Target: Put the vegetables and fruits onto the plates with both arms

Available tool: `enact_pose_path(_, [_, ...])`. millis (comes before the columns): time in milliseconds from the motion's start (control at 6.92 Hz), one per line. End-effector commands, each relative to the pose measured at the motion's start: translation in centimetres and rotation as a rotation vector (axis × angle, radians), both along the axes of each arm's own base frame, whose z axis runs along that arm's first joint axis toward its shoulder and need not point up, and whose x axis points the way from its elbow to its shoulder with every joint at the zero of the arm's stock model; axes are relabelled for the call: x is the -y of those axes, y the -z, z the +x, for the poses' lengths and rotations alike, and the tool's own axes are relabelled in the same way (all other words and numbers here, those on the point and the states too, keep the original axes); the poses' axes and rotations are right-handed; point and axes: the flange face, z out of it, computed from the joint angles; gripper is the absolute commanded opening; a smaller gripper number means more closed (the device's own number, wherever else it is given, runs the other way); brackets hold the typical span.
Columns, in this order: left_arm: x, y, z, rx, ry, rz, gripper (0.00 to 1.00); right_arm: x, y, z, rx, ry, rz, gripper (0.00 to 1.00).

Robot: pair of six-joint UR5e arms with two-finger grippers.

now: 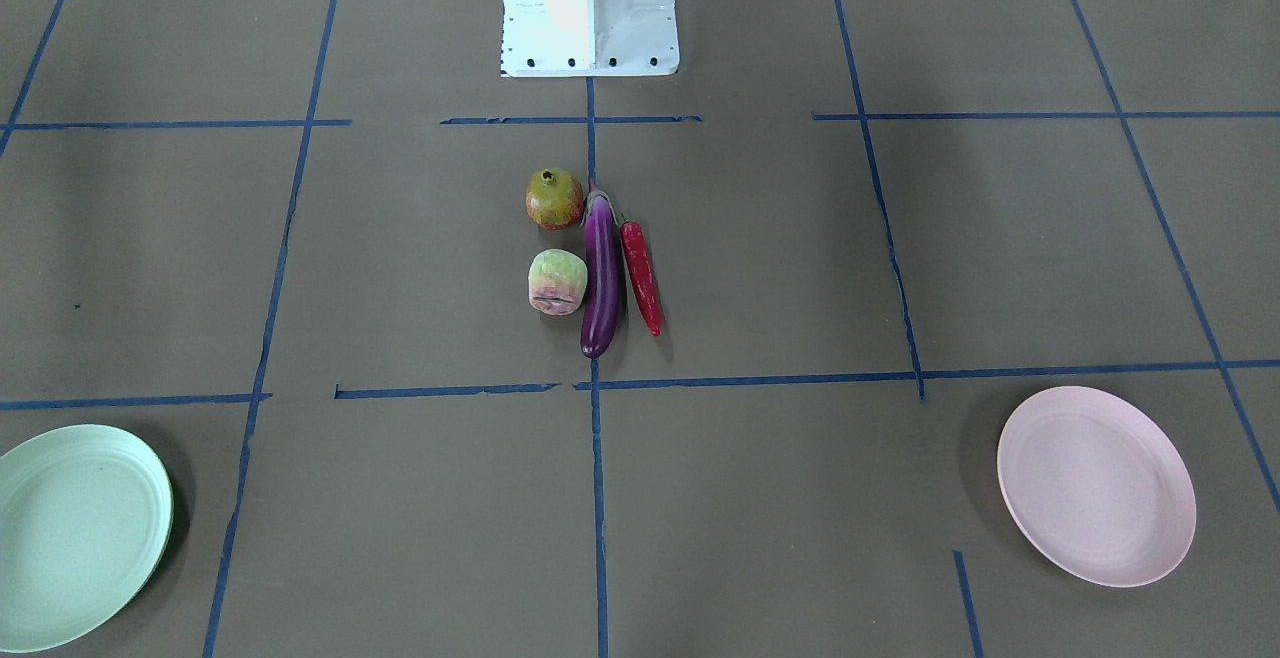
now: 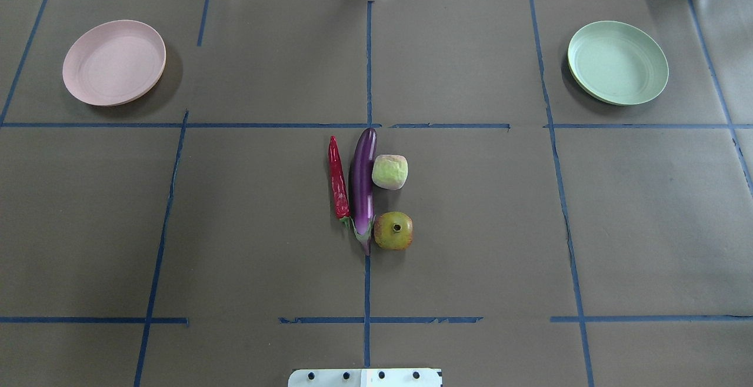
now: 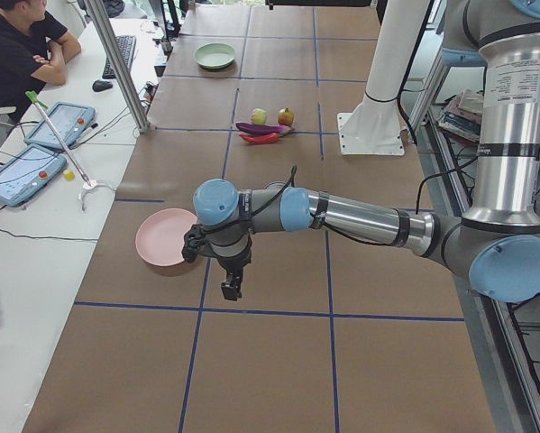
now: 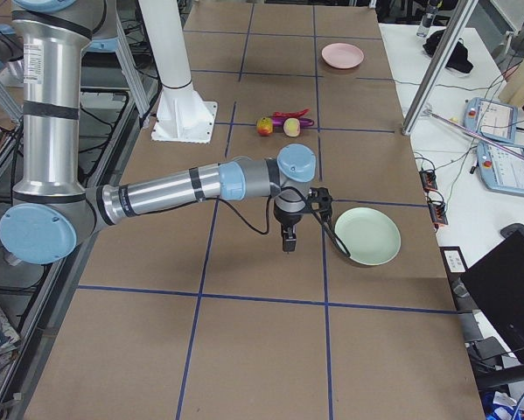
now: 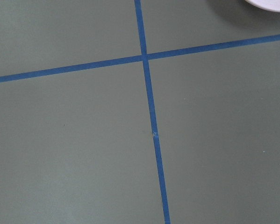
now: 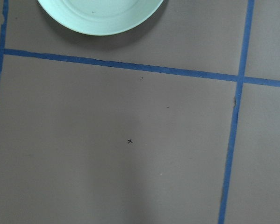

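Observation:
The purple eggplant (image 2: 363,187) lies at the table's middle, with the red chili pepper (image 2: 338,178) close on its left. The pale green-pink fruit (image 2: 390,172) and the pomegranate-like fruit (image 2: 393,230) sit on its right. The pink plate (image 2: 114,62) is far left and holds nothing; the mint green plate (image 2: 617,62) is far right and holds nothing. My left gripper (image 3: 231,289) hangs above the table beside the pink plate (image 3: 166,239). My right gripper (image 4: 286,241) hangs beside the green plate (image 4: 366,234). I cannot tell if either is open.
The white robot base (image 1: 590,8) stands at the near table edge. Blue tape lines (image 2: 367,63) divide the brown table into squares. An operator (image 3: 22,45) sits by tablets on a side desk beyond the far edge.

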Motion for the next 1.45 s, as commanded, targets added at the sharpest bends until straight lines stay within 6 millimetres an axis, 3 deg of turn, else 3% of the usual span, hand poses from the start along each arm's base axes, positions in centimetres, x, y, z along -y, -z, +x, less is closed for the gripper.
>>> enact_pose_path(0, [-0.6, 1.1, 0.2, -0.029, 0.003, 0.018, 1.00, 2.7, 9.4, -8.9, 0.047, -0.060, -0.048, 1.00])
enact_pose_path(145, [-0.7, 2.1, 0.2, -0.029, 0.004, 0.035, 1.00, 3.5, 14.0, -13.1, 0.060, -0.104, -0.070, 1.00])
enact_pose_path(289, [-0.8, 2.5, 0.2, -0.028, 0.003, 0.042, 1.00, 1.4, 18.1, -17.2, 0.087, -0.104, -0.079, 1.00])
enact_pose_path(434, [-0.8, 2.7, 0.2, -0.029, 0.004, 0.047, 1.00, 0.6, 22.8, -22.3, 0.095, -0.141, -0.075, 1.00])
enact_pose_path(578, [-0.8, 1.8, 0.2, -0.028, 0.002, 0.028, 1.00, -2.1, 26.0, -29.1, 0.083, -0.172, -0.087, 1.00])
enact_pose_path(723, [-0.8, 2.7, 0.2, -0.027, 0.007, 0.042, 1.00, -4.3, 29.3, -33.6, 0.093, -0.227, -0.090, 0.99])
enact_pose_path(867, [-0.8, 2.7, 0.3, -0.028, 0.021, 0.028, 1.00, -4.8, 31.7, -35.3, 0.122, -0.252, -0.126, 0.99])
enact_pose_path(1156, [-0.8, 2.9, 0.3, -0.028, 0.033, 0.019, 1.00, -4.6, 34.4, -41.9, 0.103, -0.307, -0.202, 0.98])
enact_pose_path(1301, [-0.8, 2.9, 0.3, -0.028, 0.034, 0.018, 1.00, -7.4, 34.2, -45.0, 0.080, -0.286, -0.198, 0.99])
